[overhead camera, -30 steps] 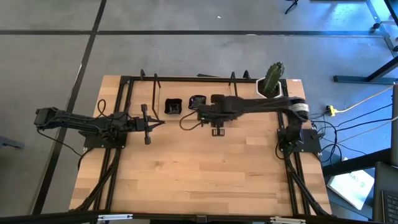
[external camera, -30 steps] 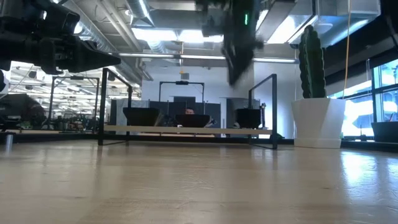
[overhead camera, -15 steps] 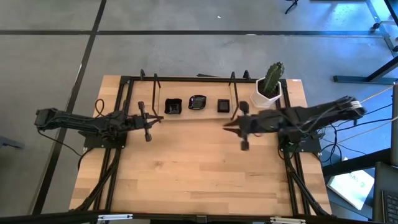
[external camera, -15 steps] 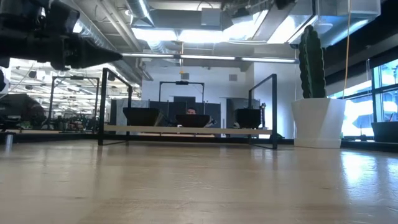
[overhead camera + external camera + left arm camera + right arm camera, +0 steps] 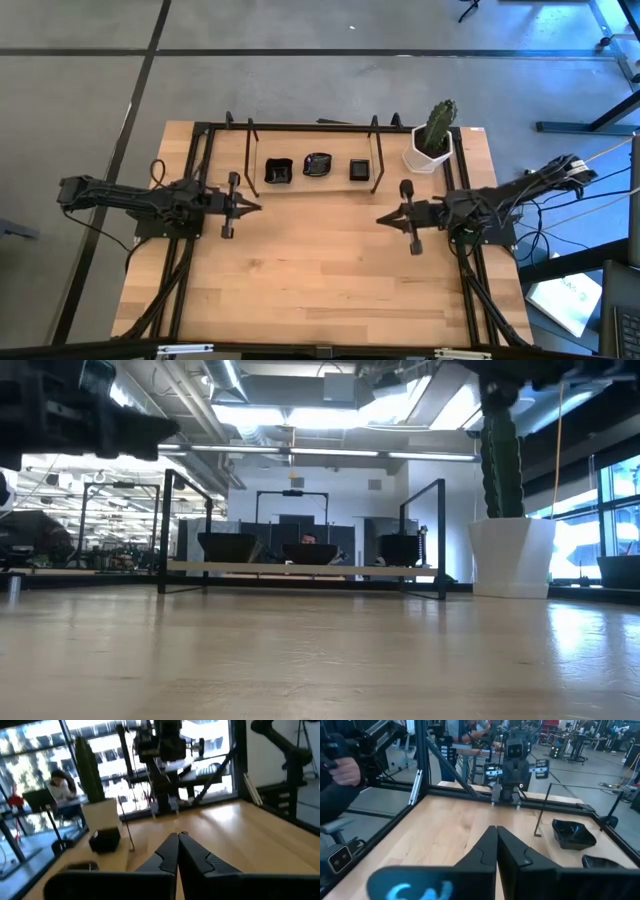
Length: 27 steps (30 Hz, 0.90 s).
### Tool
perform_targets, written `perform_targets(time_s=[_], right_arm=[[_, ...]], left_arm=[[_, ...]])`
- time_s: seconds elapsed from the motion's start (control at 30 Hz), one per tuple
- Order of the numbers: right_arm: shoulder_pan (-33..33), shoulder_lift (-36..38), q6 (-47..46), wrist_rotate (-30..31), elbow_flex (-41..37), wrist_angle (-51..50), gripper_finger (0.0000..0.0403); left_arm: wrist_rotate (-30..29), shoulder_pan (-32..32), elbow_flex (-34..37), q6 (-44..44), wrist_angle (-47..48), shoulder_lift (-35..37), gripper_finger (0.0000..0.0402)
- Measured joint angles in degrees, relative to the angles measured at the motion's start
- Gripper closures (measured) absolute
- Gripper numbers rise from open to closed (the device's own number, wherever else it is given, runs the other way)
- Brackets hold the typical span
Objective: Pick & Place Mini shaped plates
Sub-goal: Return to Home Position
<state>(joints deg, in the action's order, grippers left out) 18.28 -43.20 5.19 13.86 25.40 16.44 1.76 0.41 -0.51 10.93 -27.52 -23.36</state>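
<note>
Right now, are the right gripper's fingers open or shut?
Shut. In the right wrist view the right gripper shows both fingers pressed together at the tips, with nothing between them.

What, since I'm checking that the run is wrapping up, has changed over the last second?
The right gripper pulled back from the shelf to the table's right side, fingers shut and empty. The left gripper barely shifted. The black plates and cactus pot stayed put.
</note>
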Motion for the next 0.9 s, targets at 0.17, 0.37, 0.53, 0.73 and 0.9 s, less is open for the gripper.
perform_targets(time_s=[0.17,0.37,0.53,0.73,0.9], right_arm=[[-1.08,6.94,-0.26,-0.08,-6.68,1.92,0.0399],[-6.11,12.51,-1.77,-4.63,-14.26,8.59,0.04],[-9.62,16.49,-0.95,-8.18,-18.11,13.11,0.0401],[-11.52,20.84,-0.82,-9.07,-20.54,12.82,0.0401],[-11.54,26.43,1.2,-9.04,-23.02,12.92,0.0402]], left_arm=[[-0.12,-1.7,-0.01,0.31,5.15,2.47,0.04],[-1.02,-3.13,0.0,1.51,4.64,5.8,0.04],[-2.31,-3.11,0.0,0.69,5.85,8.06,0.04],[-4.29,-3.11,0.0,0.8,7.76,9.33,0.0399],[-9.06,-3.11,0.0,-1.1,10.36,11.0,0.04]])
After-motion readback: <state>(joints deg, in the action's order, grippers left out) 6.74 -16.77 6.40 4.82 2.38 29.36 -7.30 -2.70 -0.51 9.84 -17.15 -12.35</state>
